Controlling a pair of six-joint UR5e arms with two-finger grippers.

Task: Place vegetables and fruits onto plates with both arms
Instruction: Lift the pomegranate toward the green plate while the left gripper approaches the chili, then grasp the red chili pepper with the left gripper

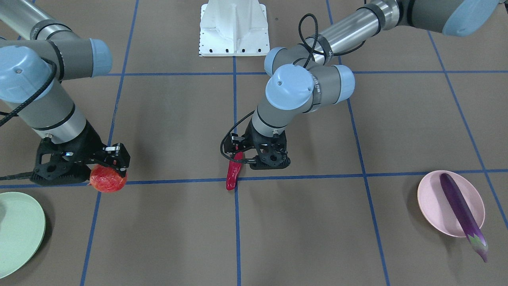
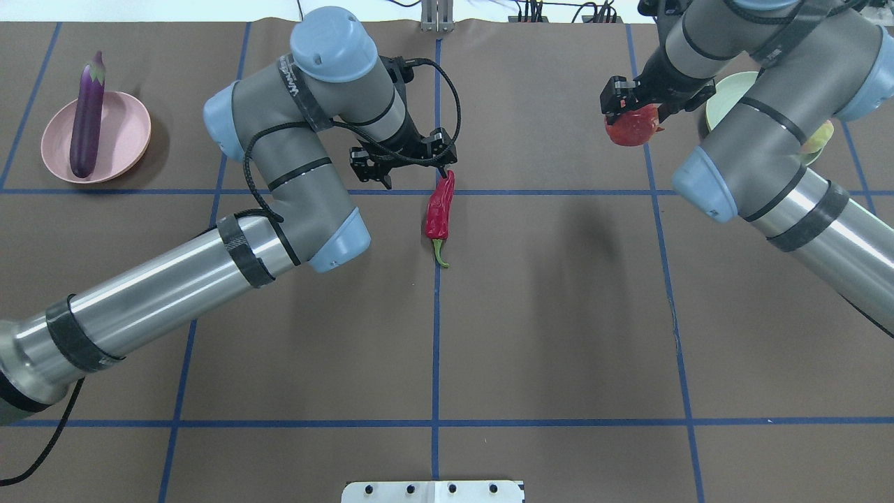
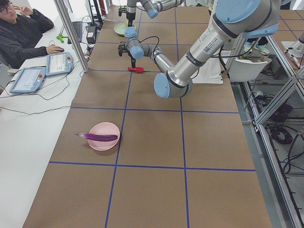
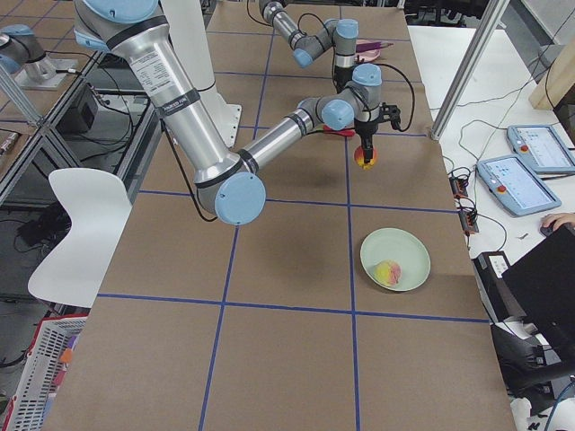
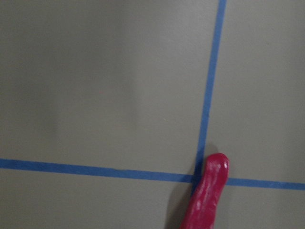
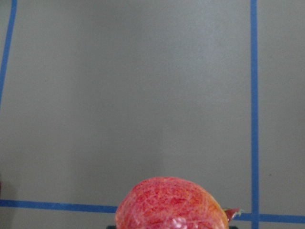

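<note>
My left gripper (image 2: 405, 159) is open and hovers just above the red chili pepper (image 2: 440, 209), which lies on the table along a blue tape line; the chili's tip shows in the left wrist view (image 5: 207, 195). My right gripper (image 2: 634, 112) is shut on the red-orange pomegranate (image 2: 632, 127), held above the table beside the mint green plate (image 2: 723, 98). The pomegranate also shows in the front view (image 1: 108, 179) and the right wrist view (image 6: 171, 202). The peach (image 4: 388, 272) lies on the green plate (image 4: 395, 242). The purple eggplant (image 2: 87, 119) lies across the pink plate (image 2: 129, 129).
The white base block (image 2: 433, 491) stands at the table's near edge. Blue tape lines grid the brown table. An operator (image 3: 19, 28) sits at a side desk with tablets (image 3: 58, 63), beyond the table's edge.
</note>
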